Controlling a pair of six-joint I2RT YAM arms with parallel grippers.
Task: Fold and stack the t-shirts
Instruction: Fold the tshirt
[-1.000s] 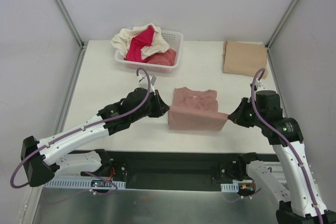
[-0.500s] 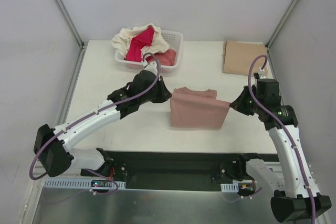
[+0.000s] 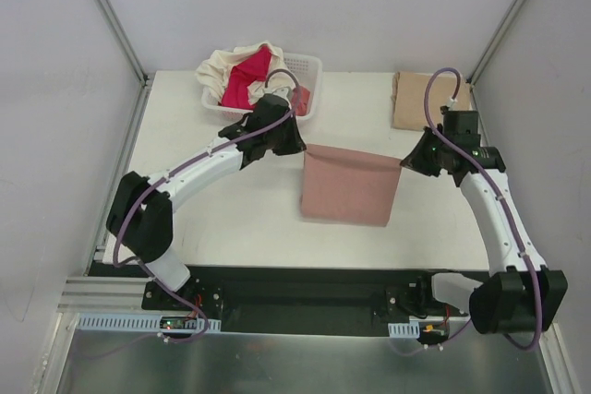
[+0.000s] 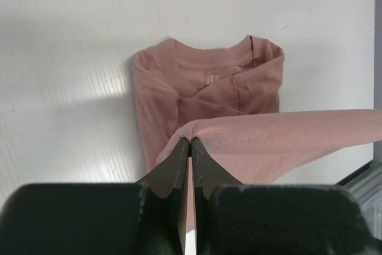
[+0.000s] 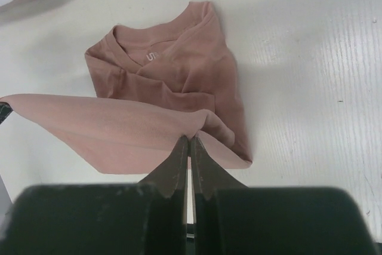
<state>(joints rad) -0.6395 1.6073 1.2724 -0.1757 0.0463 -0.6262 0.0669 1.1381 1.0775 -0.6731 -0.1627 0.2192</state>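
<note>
The dusty-pink t-shirt (image 3: pixel 349 184) lies mid-table with its lower half lifted and stretched flat between both grippers. My left gripper (image 3: pixel 301 148) is shut on its left corner; in the left wrist view (image 4: pixel 190 140) the collar end (image 4: pixel 209 79) lies on the table below. My right gripper (image 3: pixel 404 162) is shut on the right corner, which also shows in the right wrist view (image 5: pixel 189 138). A folded tan t-shirt (image 3: pixel 428 101) lies at the back right. Cream (image 3: pixel 222 69), magenta (image 3: pixel 246 78) and coral (image 3: pixel 301 99) t-shirts sit in the basket.
The white lattice basket (image 3: pixel 309 71) stands at the back left, just behind my left arm. Grey walls close the sides and back. The table's front edge (image 3: pixel 295 268) runs along the black rail.
Both grippers have carried the shirt's near edge slightly down and towards the back, over the collar end. The lifted cloth now hides the collar from above.
</note>
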